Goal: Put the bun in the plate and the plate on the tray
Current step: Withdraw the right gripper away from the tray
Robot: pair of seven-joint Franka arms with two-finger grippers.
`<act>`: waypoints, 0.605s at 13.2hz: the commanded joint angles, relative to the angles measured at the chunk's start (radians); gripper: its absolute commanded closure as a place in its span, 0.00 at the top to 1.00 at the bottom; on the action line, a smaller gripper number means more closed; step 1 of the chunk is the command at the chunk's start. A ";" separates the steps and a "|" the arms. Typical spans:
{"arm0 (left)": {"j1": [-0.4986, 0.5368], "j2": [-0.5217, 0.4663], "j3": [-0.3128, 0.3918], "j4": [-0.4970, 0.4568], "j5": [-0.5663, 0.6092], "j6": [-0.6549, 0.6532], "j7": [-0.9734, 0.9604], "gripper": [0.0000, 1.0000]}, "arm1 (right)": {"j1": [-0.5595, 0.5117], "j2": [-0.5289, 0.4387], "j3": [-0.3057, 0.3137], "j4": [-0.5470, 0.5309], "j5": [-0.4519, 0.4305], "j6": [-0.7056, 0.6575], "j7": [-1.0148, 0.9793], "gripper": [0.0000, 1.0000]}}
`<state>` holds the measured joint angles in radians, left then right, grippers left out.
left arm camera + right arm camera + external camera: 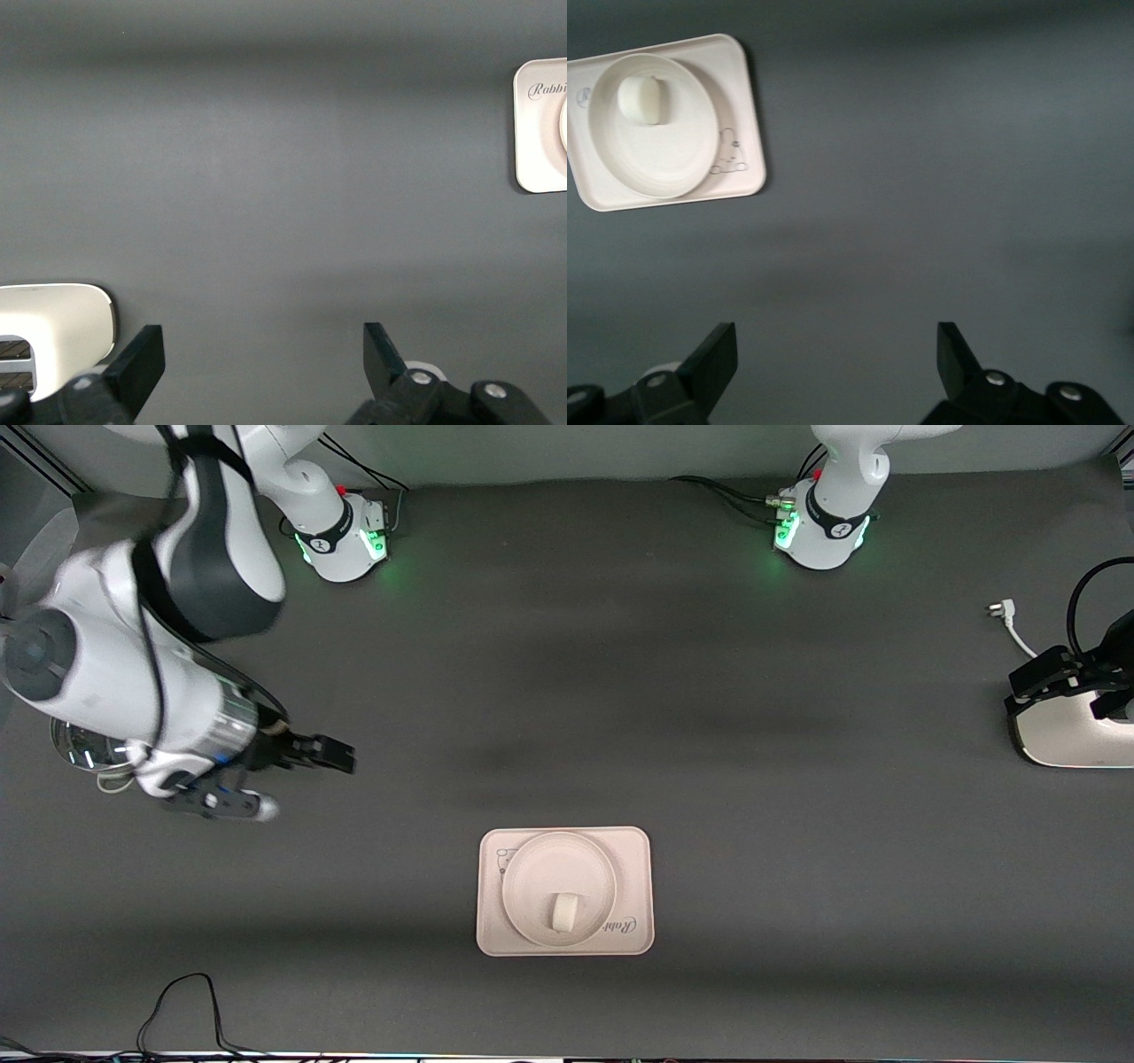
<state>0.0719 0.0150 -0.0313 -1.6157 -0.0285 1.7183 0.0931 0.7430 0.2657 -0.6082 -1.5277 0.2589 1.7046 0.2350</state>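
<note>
The bun point(564, 911) lies in the round cream plate point(554, 864), and the plate sits on the cream-pink tray point(633, 850) near the front camera, midway along the table. The right wrist view shows the bun point(642, 97), plate point(664, 155) and tray point(744, 97) the same way. A corner of the tray point(539, 142) with script shows in the left wrist view. My right gripper point(301, 781) is open and empty over bare table toward the right arm's end, apart from the tray; its own view point(837, 350) agrees. My left gripper point(1067, 686) is open and empty point(263, 345) at the left arm's end.
A white appliance point(1076, 735) stands under the left gripper, also in the left wrist view point(53, 323). A white plug and cable point(1005, 615) lie beside it. A round glass item point(84, 748) sits beneath the right arm. A black cable point(186, 1001) loops at the table's near edge.
</note>
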 commanded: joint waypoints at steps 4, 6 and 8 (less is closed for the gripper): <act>-0.021 0.013 0.005 0.043 -0.004 -0.029 0.005 1.00 | -0.020 -0.106 -0.050 -0.019 -0.055 -0.051 -0.117 1.00; -0.030 0.013 0.005 0.048 -0.001 -0.040 0.002 1.00 | -0.123 -0.130 0.011 -0.014 -0.055 -0.091 -0.172 1.00; -0.029 0.016 0.007 0.047 0.001 -0.040 0.000 1.00 | -0.230 -0.164 0.083 -0.020 -0.058 -0.117 -0.216 1.00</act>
<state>0.0556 0.0163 -0.0342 -1.5999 -0.0285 1.7087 0.0939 0.5994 0.1557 -0.5958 -1.5312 0.2249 1.6201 0.0662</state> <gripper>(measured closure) 0.000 0.000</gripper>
